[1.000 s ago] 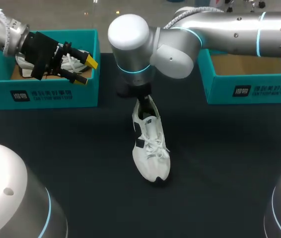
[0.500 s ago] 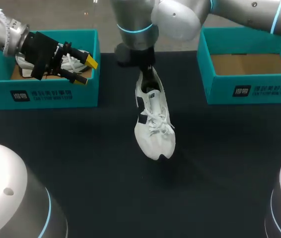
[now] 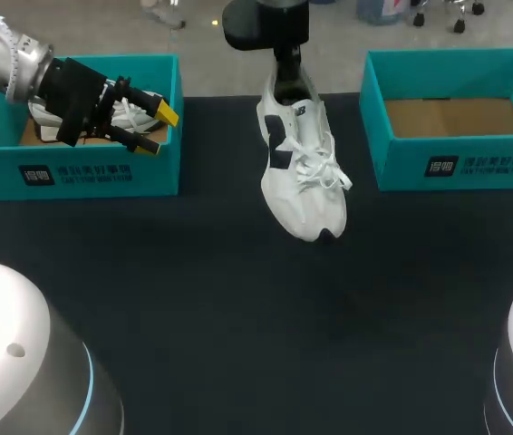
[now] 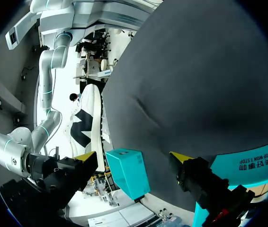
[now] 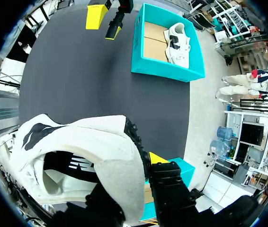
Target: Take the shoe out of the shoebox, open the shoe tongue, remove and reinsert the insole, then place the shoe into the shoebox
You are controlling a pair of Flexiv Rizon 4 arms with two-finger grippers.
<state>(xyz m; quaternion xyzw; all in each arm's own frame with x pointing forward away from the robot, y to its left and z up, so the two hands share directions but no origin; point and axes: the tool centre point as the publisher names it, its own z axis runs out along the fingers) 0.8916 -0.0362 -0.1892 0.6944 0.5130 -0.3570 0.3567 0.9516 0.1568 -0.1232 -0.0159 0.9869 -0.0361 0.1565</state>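
**Head view:** The right gripper [image 3: 285, 80] was clamped on the heel of the white shoe [image 3: 302, 172]. It held the shoe off the dark table [image 3: 193, 299] with the toe hanging down toward the camera. The shoe hung between the two teal boxes. The right shoebox [image 3: 456, 168] showed only its bare cardboard floor. At the far left corner, the left gripper [image 3: 152, 130] sat over the left shoebox [image 3: 84, 172], its yellow-tipped fingers spread and holding nothing. A second shoe [image 3: 132, 116] lay inside that box beneath it.

**Left wrist view:** The left gripper [image 4: 133, 158] had both fingers set wide apart with nothing between them. Across the table [image 4: 195, 71], the white shoe [image 4: 84, 125] hung with its black side markings showing. The right shoebox [image 4: 127, 172] appeared near it. A printed wall of the left shoebox [image 4: 262, 163] ran just beside one finger.

**Right wrist view:** The right gripper [image 5: 134, 179] pinched the padded heel collar of the white shoe [image 5: 77, 156]. One yellow tip pressed the outside of the heel, while the other finger was largely hidden by the shoe. A corner of the right shoebox [image 5: 183, 168] showed beside the gripper. Far ahead across the table [image 5: 101, 80] stood the left shoebox [image 5: 167, 68] with the second shoe [image 5: 179, 40] inside. The left gripper [image 5: 104, 21] was beside it with its fingers parted.
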